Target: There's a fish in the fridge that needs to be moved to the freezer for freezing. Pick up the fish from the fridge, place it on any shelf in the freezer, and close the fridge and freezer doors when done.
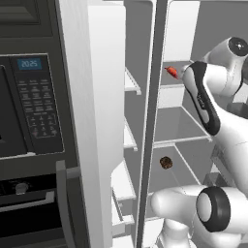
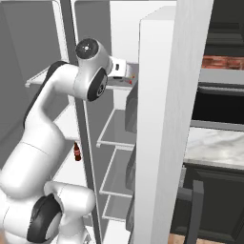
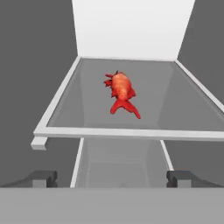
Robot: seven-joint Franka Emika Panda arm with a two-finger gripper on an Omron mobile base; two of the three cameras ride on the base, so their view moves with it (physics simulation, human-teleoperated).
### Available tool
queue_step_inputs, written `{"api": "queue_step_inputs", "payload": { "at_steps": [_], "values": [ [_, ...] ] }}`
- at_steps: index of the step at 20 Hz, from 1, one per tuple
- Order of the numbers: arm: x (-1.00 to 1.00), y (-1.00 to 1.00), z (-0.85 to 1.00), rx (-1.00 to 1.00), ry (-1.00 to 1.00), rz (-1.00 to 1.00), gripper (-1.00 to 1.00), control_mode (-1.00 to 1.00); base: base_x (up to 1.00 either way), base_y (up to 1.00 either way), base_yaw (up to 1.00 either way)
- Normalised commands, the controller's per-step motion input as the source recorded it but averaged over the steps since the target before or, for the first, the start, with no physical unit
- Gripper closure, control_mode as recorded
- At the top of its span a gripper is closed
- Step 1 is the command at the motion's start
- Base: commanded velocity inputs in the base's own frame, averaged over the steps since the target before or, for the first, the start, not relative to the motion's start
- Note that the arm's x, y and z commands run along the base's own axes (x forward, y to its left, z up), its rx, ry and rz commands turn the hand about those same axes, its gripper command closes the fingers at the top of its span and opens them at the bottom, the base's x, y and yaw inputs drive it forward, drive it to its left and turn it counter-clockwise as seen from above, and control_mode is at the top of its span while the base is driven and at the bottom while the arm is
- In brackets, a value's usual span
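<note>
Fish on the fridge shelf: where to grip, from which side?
Grip the fish across its thick mid-body, coming in over the shelf's front edge. It lies flat, tail toward the open gripper, so the jaws should straddle its width, not the thin tail.

Inside the fridge (image 1: 193, 29), a grey shelf (image 3: 78, 109) edged in white carries a red fish (image 3: 121, 90), lying flat near the middle, tail toward the front edge. Two shelves down, another broad shelf (image 1: 193, 169) holds a small round brown thing (image 1: 166, 162) toward its left side.
</note>
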Motion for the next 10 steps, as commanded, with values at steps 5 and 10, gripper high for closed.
{"api": "queue_step_inputs", "payload": {
  "at_steps": [5, 10],
  "values": [
    [0.53, -0.17, 0.00, 0.00, 0.03, 0.06, -1.00, -1.00, 0.00, 0.00, 0.00],
    [0.52, -0.04, -0.19, -0.01, 0.07, 0.02, -1.00, -1.00, 0.00, 0.00, 0.00]
  ]
}}
